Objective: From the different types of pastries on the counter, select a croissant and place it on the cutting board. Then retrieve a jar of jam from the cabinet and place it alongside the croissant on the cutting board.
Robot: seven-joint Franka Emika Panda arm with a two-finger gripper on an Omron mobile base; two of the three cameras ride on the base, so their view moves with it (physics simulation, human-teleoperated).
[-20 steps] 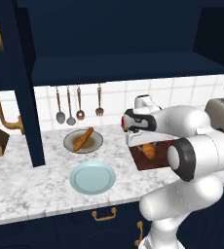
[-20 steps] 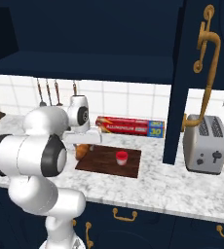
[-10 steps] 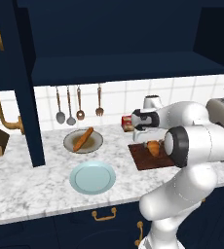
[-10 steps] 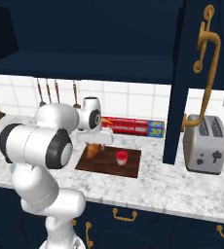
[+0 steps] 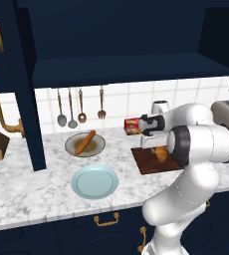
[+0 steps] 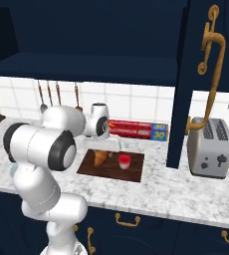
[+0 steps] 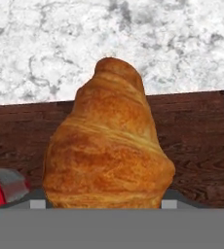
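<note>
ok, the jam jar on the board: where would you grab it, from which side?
Likely from straight above, fingers across the round red lid or the body just under it. The jar stands upright on the board and is squat, so a side grasp leaves little height. The croissant lies close on one side; put the fingers on the free sides to stay clear of it.

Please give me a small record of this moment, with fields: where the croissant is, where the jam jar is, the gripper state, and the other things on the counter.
croissant: between the fingers of the gripper, above the cutting board
jar of jam: upright on the board, beside the croissant
gripper: shut on the croissant
baguette stick: on the grey-beige plate
blue plate: nothing on it
foil box: by the wall tiles
toaster: on the counter
</note>
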